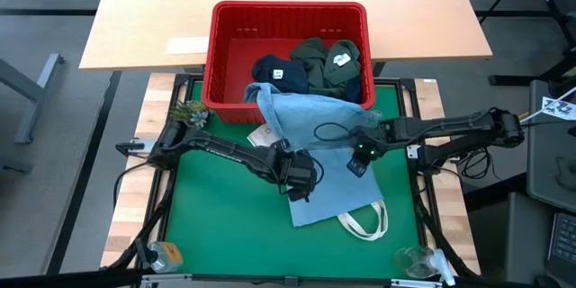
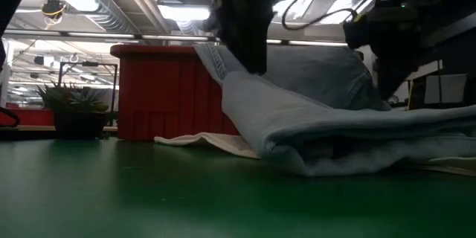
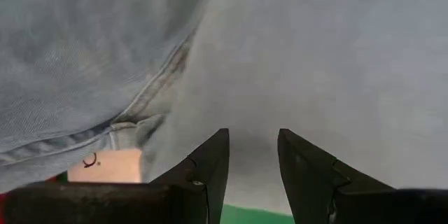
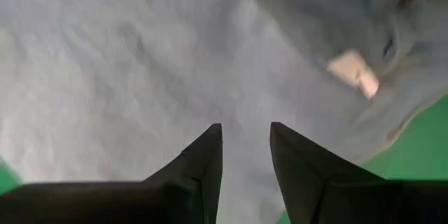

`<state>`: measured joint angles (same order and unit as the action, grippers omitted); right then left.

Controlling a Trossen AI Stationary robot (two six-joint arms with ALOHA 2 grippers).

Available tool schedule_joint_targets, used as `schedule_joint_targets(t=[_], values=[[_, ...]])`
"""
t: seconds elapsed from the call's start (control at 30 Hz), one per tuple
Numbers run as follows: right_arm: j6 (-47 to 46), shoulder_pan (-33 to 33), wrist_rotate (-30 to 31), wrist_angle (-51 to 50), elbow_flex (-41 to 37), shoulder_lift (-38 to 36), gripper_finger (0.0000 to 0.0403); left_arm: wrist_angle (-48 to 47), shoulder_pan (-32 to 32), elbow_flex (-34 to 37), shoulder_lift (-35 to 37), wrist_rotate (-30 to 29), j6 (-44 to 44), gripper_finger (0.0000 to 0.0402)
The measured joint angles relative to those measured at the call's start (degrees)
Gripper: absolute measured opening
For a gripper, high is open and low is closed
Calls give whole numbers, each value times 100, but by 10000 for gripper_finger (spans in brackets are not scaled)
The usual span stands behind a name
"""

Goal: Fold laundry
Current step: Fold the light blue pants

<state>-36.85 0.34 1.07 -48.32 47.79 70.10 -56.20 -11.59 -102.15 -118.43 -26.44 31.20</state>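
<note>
A light blue denim garment [image 1: 315, 130] hangs from the front rim of the red basket [image 1: 288, 7] and spreads over the green mat, its near part folded into a thick roll [image 2: 335, 137]. A navy garment [image 1: 274, 72] and olive green ones [image 1: 328, 58] lie in the basket. My left gripper [image 1: 304, 182] is open over the denim's left part [image 3: 315, 56], slanting down. My right gripper [image 1: 358, 160] is open over its right part [image 4: 140, 56]. Nothing lies between either pair of fingers. My left gripper [image 3: 252, 140] comes at the denim from above, slanting; whether its fingertips touch the cloth, I cannot tell. My right gripper [image 4: 246, 131] points steeply down at the denim; whether it touches, I cannot tell either.
A light blue tote bag [image 1: 364, 223] lies under the denim's near end, its handles toward the table's near edge. A small plant [image 1: 189, 112] stands at the mat's far left corner. A clear glass [image 1: 414, 259] sits near the right front corner. Bare green mat lies at front left.
</note>
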Motion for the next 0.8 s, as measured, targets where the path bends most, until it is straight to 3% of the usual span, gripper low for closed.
schedule_joint_targets(t=[0.27,0.6,0.8], values=[[12,227,1323,200,-372,227,120,599,320,869,12,50,22,118],[-368,192,1332,1084,-1452,551,120,1306,333,1605,15,65,17,118],[-375,192,1219,1261,-1580,536,120,1575,331,1790,15,68,17,118]])
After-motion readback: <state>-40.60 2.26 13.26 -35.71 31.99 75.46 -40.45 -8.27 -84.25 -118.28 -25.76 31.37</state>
